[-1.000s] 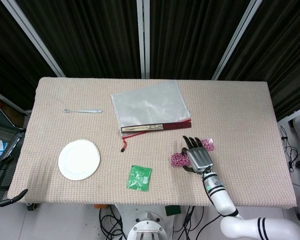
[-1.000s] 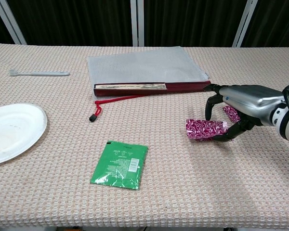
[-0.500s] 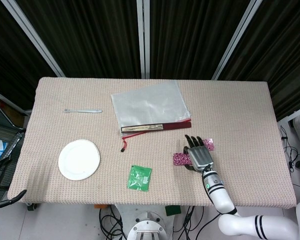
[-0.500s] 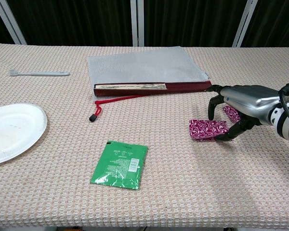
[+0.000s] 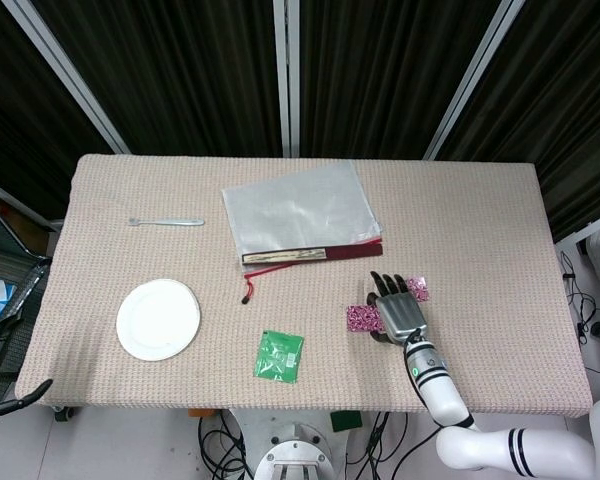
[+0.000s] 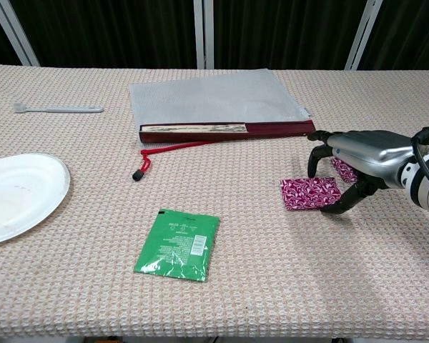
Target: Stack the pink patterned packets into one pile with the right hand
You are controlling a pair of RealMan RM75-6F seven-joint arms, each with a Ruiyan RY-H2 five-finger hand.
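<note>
Under the right hand (image 6: 357, 161), whose fingers arch apart, one pink patterned packet (image 6: 311, 194) lies flat on the table (image 6: 272, 286) with the thumb at its edge; the grip is unclear. A second packet (image 6: 342, 168) lies just behind the hand. A second ago the near packet was lifted and curled. Further left lie a green sachet (image 6: 177, 245), a mesh pouch (image 6: 214, 103) with a dark red folding fan on it, an empty white plate (image 6: 14, 196) and a toothbrush (image 6: 57, 108).
</note>
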